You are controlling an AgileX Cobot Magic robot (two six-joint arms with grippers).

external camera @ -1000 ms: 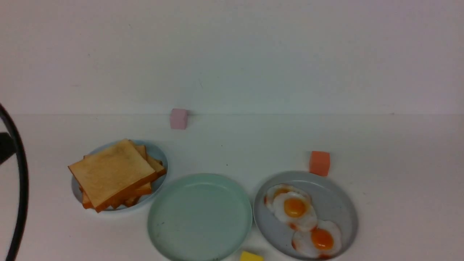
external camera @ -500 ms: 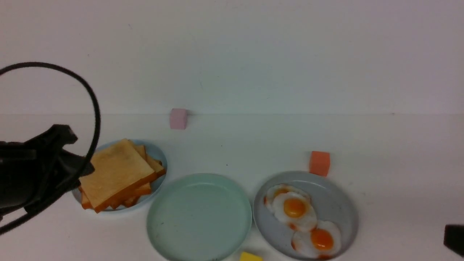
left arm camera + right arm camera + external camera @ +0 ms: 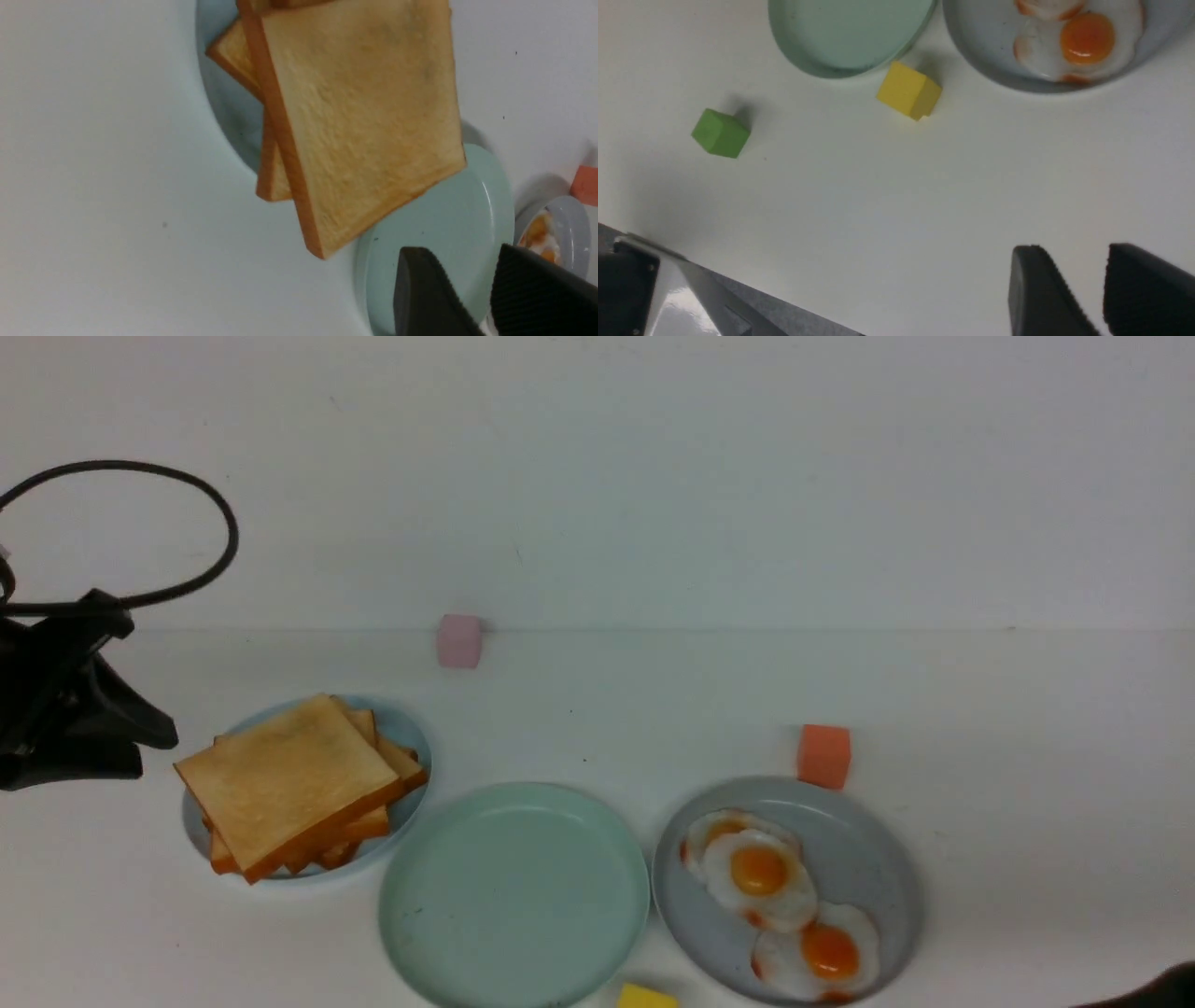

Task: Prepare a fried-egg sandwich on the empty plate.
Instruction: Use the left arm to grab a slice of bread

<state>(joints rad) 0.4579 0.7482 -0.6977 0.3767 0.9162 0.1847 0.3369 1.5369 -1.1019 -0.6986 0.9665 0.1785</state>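
The empty mint-green plate (image 3: 513, 896) sits at the front centre and holds nothing; it also shows in the left wrist view (image 3: 444, 219) and the right wrist view (image 3: 850, 32). A stack of toast slices (image 3: 289, 784) lies on a light-blue plate (image 3: 411, 733) to its left. Three fried eggs (image 3: 761, 873) lie on a grey-blue plate (image 3: 868, 859) to its right. No sandwich is in view. My left gripper (image 3: 149, 754) is open and empty, just left of the toast (image 3: 359, 126). My right gripper (image 3: 1076, 249) is open and empty over bare table, near the front right.
A pink cube (image 3: 460, 641) stands at the back wall. An orange cube (image 3: 823, 756) stands behind the egg plate. A yellow cube (image 3: 909, 91) lies between the mint and egg plates at the front. A green cube (image 3: 720, 133) lies near the table's front edge (image 3: 738, 298).
My left arm came in from the left, covered the toast's left edge, then drew back left and up. My right arm has dropped to the bottom right corner.
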